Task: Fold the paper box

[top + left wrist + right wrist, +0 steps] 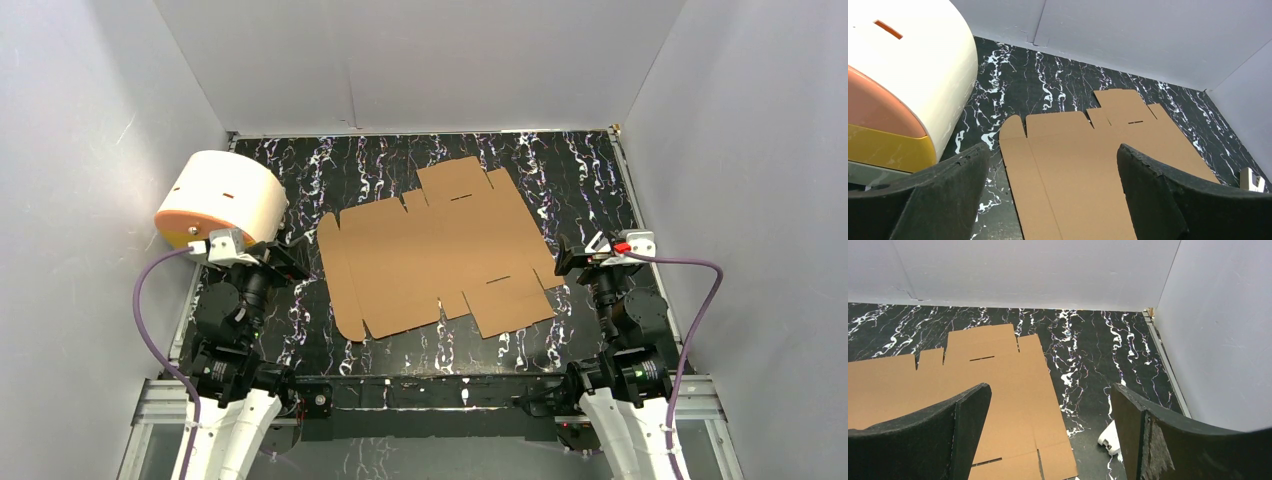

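The paper box (440, 255) is a flat brown die-cut cardboard sheet with flaps and slots, lying unfolded in the middle of the black marbled table. It also shows in the left wrist view (1083, 165) and the right wrist view (963, 380). My left gripper (288, 262) hovers at the sheet's left edge, open and empty, its jaws wide apart (1053, 195). My right gripper (562, 258) hovers at the sheet's right edge, open and empty (1050, 432).
A cream-white cylinder with an orange face (222, 198) lies at the table's left edge, beside my left arm (903, 85). White walls enclose the table at the back and sides. A small white part (1110, 439) lies on the table under my right gripper.
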Robot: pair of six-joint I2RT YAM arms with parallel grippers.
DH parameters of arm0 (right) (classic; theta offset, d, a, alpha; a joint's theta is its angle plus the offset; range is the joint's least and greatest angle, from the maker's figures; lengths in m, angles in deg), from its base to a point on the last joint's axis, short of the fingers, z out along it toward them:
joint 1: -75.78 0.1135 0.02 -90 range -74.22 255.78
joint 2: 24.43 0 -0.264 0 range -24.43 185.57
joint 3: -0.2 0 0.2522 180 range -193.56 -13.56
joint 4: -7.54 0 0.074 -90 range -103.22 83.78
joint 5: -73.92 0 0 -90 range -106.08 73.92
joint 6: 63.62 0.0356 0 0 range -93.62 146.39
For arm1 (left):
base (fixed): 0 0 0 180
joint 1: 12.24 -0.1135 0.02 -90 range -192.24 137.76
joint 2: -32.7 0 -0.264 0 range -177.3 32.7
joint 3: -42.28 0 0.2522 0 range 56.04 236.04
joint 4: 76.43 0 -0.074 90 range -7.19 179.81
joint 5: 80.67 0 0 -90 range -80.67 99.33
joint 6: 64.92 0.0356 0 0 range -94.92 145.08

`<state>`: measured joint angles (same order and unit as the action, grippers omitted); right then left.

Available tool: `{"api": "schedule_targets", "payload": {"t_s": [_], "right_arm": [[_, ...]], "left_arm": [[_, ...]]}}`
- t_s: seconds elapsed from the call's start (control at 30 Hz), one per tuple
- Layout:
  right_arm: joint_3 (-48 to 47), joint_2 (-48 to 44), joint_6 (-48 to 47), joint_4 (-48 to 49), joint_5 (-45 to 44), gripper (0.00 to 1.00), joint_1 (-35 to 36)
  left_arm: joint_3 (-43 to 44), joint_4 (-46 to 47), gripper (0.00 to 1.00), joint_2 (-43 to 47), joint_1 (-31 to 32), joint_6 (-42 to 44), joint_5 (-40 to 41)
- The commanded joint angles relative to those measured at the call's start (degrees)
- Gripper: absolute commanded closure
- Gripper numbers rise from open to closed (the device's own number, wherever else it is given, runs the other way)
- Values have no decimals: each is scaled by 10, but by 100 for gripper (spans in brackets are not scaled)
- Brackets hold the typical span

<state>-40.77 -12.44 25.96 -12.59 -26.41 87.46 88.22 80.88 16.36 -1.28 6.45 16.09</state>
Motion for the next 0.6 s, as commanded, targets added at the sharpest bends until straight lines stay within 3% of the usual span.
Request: {"api": "schedule_targets", "payload": {"t_s": [0.0,0.3,0.57], "right_arm": [[-9,5,0,28,-7,1,-3],[-43,41,43,-9,7,1,-3],[-97,117,134,-85,6,2,-3]], "left_arm": [[-3,27,5,7,-4,10,-33],[-2,41,4,-41,-3,59,-174],[55,12,4,-178,-2,19,-222]]}}
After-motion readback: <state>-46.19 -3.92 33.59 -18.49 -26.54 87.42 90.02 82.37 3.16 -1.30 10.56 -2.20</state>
